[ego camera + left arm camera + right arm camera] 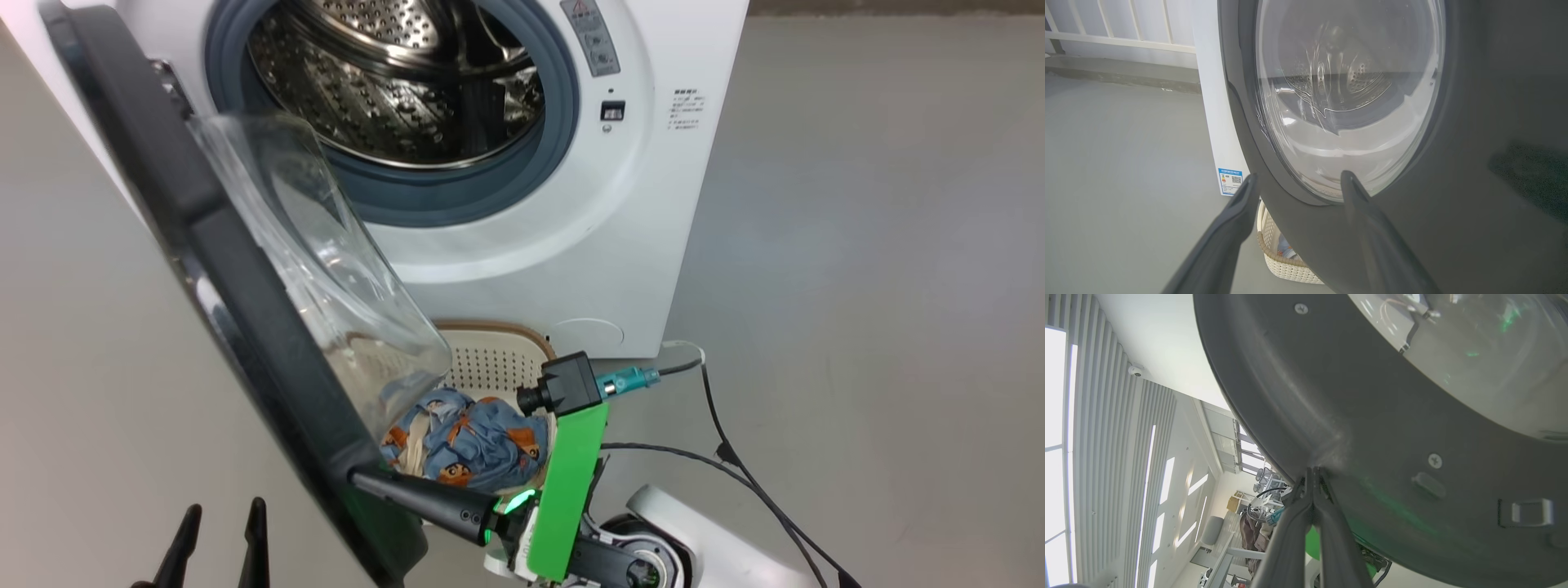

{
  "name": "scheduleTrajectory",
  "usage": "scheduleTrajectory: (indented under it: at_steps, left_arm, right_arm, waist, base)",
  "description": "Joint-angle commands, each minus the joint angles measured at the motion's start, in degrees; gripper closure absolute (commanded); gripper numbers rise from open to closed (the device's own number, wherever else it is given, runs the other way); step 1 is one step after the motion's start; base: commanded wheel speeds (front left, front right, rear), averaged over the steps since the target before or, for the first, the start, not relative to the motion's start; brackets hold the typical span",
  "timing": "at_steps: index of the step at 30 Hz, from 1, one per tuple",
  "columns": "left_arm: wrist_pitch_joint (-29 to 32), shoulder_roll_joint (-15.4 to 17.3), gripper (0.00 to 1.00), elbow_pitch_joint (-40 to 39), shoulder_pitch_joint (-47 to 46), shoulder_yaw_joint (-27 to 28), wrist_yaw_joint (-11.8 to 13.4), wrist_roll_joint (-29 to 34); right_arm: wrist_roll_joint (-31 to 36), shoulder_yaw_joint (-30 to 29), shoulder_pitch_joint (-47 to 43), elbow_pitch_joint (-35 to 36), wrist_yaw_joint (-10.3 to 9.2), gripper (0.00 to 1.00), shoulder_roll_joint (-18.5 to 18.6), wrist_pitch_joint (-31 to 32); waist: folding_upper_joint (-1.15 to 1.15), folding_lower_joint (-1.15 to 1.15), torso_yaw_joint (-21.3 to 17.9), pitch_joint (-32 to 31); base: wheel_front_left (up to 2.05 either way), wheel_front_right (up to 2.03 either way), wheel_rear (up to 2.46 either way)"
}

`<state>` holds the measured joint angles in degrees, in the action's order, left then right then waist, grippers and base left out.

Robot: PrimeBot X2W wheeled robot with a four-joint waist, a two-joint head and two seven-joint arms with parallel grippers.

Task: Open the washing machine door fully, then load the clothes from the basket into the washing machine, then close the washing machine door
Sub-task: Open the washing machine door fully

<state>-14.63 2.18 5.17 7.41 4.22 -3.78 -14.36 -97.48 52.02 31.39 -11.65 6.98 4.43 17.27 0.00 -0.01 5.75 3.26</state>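
The white washing machine (pixel 571 245) stands with its steel drum (pixel 392 82) exposed. Its door (pixel 245 310), black rim and bulging glass bowl, hangs partly open to the left. My right gripper (pixel 359 476) is shut, its fingertips pressed against the inner side of the door's lower rim (pixel 1314 457). Behind the door's lower edge sits the cream basket (pixel 498 351) with the light blue cartoon-print clothes (pixel 473 445) bundled inside. My left gripper (pixel 222 516) stands open at the lower left, on the door's outer side (pixel 1453 183), apart from it.
Black cables (pixel 735 474) trail over the grey floor to the right of the machine. A blue label sticker (pixel 1229 181) marks the machine's side panel. A white railing (pixel 1118 36) runs behind the machine.
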Motion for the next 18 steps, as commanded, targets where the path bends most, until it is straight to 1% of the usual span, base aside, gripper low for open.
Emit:
scheduleTrajectory:
  at_steps: [1,5,10,16,18]
  left_arm:
    - [-0.37,0.70,0.00,-1.24,-0.47,1.83,0.16,0.24]
    - [-0.37,0.70,0.00,-1.44,-0.21,2.35,0.16,0.29]
    - [-0.37,0.70,0.00,-1.74,0.10,3.09,0.24,0.31]
    - [-0.37,0.70,0.00,-2.09,0.12,3.75,0.29,0.46]
    - [-0.37,0.70,0.00,-2.23,0.12,4.16,0.24,0.49]
  right_arm:
    - [-0.46,0.75,-1.02,0.72,0.51,1.00,-1.55,-1.05]
    - [-1.17,0.81,-0.77,0.42,0.51,1.00,-1.55,-2.74]
    - [-1.25,-0.32,-0.73,0.81,0.51,1.00,-1.55,-3.07]
    - [1.43,-2.56,-1.80,2.49,0.51,1.00,-1.55,-3.80]
    - [3.63,-3.50,-2.54,3.94,0.51,0.40,-1.47,-4.79]
  waist:
    - [0.00,0.01,-0.23,-0.71]
    - [0.00,0.01,-1.22,-1.11]
    - [0.00,0.01,-2.80,-1.62]
    - [0.00,0.01,-4.24,-1.90]
    - [0.00,0.01,-4.58,-1.93]
  base:
    - [0.00,0.00,0.00]
    - [0.00,0.00,0.00]
    - [0.00,0.00,0.00]
    - [0.00,0.00,0.00]
    - [0.00,0.00,0.00]
